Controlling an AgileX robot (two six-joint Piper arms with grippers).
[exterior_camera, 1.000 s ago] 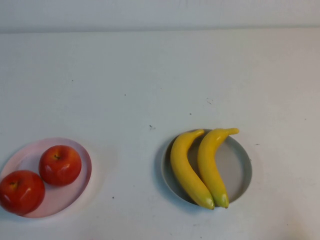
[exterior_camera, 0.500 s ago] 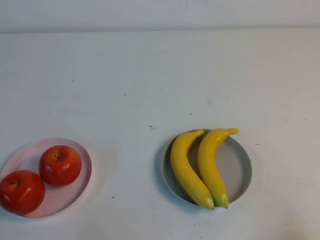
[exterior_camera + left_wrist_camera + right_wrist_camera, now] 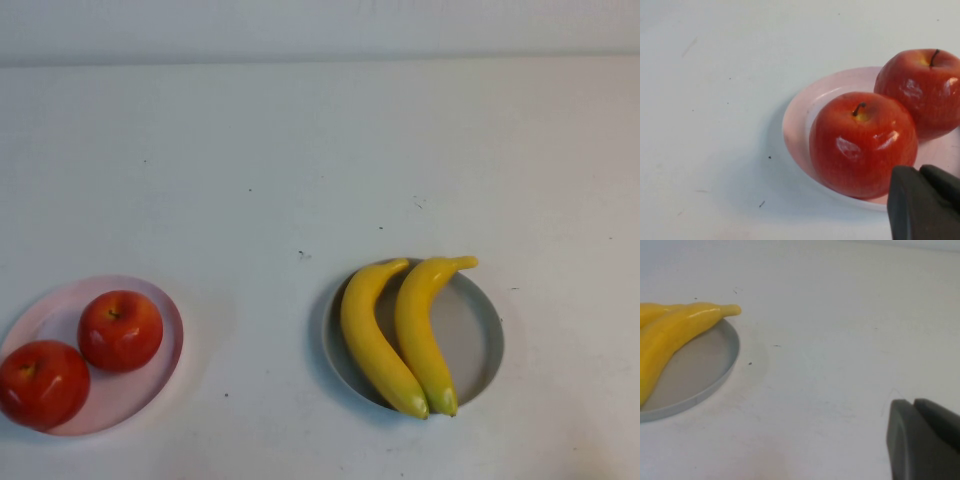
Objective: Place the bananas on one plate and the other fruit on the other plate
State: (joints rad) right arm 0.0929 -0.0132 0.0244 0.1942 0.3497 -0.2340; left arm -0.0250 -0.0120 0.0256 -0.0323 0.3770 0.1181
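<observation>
While nothing is being held, the scene reads as follows, biggest thing first.

Worktop [image 3: 320,160]: white, marked with a few small dark specks, carrying both plates along its near edge.

Grey-blue plate [image 3: 478,340]: near the near edge, a little right of the middle; both bananas lie in it.

Pink plate [image 3: 130,395]: at the near left corner, well apart from the grey-blue plate; both apples sit in it.

Bananas [image 3: 400,330]: two, side by side and touching, on the left half of the grey-blue plate; stem ends point toward the far edge, and the other ends reach over the near rim.

Apples [image 3: 85,355]: two red ones, touching each other; one [image 3: 120,330] sits toward the middle of the pink plate, the other [image 3: 42,384] at its near left rim.

Left tool [image 3: 925,202]: a dark part shows in the left wrist view, just beside the pink plate [image 3: 800,125] and the closer apple [image 3: 862,142]; its fingers are together; it grips nothing visible.

Right tool [image 3: 922,440]: a dark part shows in the right wrist view above bare worktop, apart from the grey-blue plate [image 3: 715,375]; its fingers are together too.
</observation>
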